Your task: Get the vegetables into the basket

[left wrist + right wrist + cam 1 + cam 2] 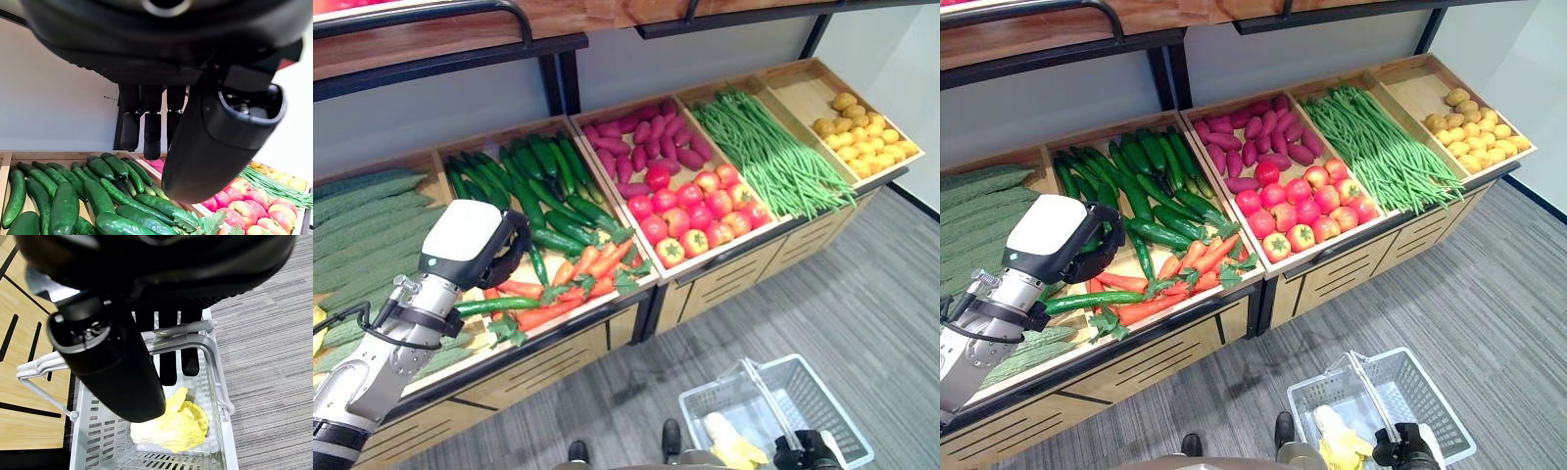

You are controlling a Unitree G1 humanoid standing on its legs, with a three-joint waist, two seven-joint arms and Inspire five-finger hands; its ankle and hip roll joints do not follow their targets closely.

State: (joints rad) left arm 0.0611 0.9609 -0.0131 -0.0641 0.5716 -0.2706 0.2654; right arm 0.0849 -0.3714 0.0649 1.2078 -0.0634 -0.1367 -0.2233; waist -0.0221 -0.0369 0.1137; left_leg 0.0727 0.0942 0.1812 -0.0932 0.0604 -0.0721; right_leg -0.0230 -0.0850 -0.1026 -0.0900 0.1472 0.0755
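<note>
The basket (803, 392) is a grey plastic type standing on the carpeted floor (862, 294) in front of the display stand. It contains one pale yellow leafy vegetable (171, 426), lying at one end of the basket.

The handles (181, 335) of the basket are raised. The right robot hand (146, 333) is at these handles: in the right wrist view its fingers (168, 362) reach down past the handle bars and its thumb lies on the near side of them. Whether the fingers are curled round the bars cannot be told.

The left robot hand (475, 245) hovers above the front of the cucumber and carrot crate. In the left wrist view its fingers (151, 122) hang straight and relaxed, the thumb (220, 137) stands apart from them, and the hand holds nothing.

The stand carries slanted wooden crates (636, 284) side by side. From the robot's left to right:

- Ridged gourds (362, 225), long and dull green.
- Cucumbers (538, 176) at the back, carrots (568, 284) with green tops at the front. One cucumber lies across the carrots, just beside the left robot hand.
- Purple sweet potatoes (646, 137) at the back, apples (700, 206) at the front.
- Green beans (773, 157), laid lengthwise.
- Small yellow potatoes (862, 137), heaped toward the front of the crate.

Drawer-like panels (744, 269) with dark slots run below the crates.
</note>
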